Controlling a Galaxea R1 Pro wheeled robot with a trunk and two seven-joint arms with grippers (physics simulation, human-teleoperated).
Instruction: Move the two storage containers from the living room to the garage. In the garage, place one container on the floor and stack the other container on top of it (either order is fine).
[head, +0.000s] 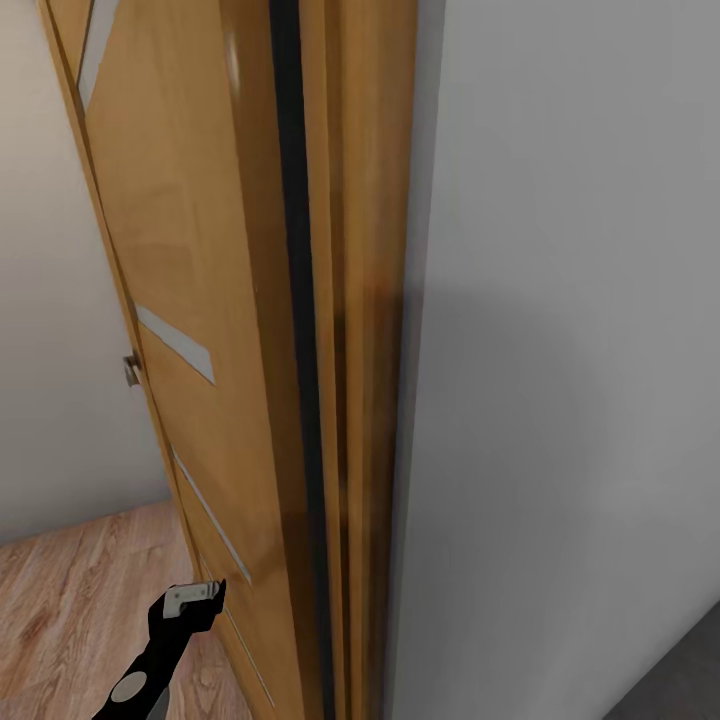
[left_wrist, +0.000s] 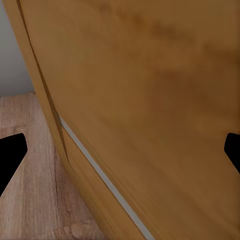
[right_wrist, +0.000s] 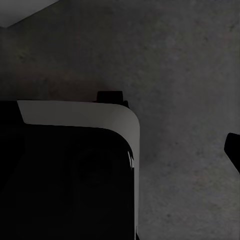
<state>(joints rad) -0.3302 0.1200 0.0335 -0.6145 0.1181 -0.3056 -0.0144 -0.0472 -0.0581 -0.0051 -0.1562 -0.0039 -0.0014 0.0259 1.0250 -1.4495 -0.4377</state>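
We stand close against an open wooden door with pale inlaid strips, its edge meeting the door frame beside a plain grey wall, with light wood-plank floor at lower left. Our left gripper hangs just beside the door's lower panel, its fingers spread wide with nothing between them. Our right wrist camera looks down on dark grey concrete floor and our own base; one fingertip shows at the edge, so we cannot tell how far that claw is open.
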